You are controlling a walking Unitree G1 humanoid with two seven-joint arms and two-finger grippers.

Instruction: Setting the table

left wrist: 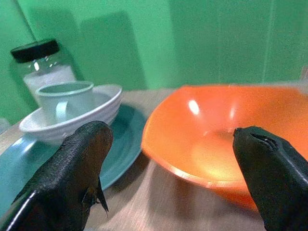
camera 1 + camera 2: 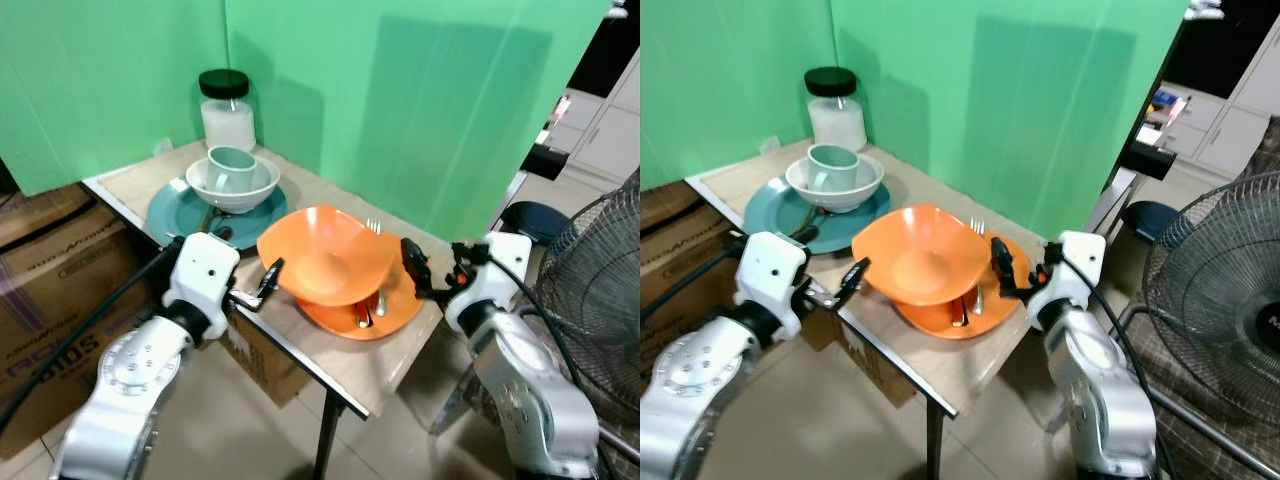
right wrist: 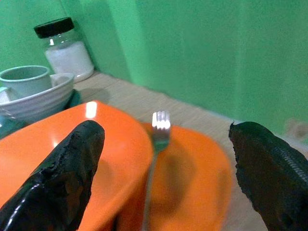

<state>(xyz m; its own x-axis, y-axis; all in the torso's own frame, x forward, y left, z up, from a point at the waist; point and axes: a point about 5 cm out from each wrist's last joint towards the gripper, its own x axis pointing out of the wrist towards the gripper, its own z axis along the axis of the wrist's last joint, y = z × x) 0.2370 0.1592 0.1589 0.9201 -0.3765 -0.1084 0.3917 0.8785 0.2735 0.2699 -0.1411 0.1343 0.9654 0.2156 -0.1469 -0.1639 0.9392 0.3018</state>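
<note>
Green screens [image 2: 400, 90] back the small table's [image 2: 340, 375] far edges; cardboard boxes [image 2: 50, 270], tiled floor [image 2: 240, 430], perhaps a fan [image 2: 600, 270].

Silver arms, black fingers
Left arm [image 2: 150, 370] and right arm [image 2: 525, 385] have rounded silver shells, white wrist blocks, black cables, textured black fingers [image 1: 77, 168].

Fork [image 3: 160, 126] handle under orange bowl [image 2: 325, 257]

The orange bowl [image 2: 325, 262] and plate [image 2: 395, 315] look like glossy, smooth plastic. The fork [image 3: 160, 126] is shiny metal. The jar [image 2: 227, 110] is clear glass with a black lid. The table [image 2: 340, 365] has a matt wood-grain top.
</note>
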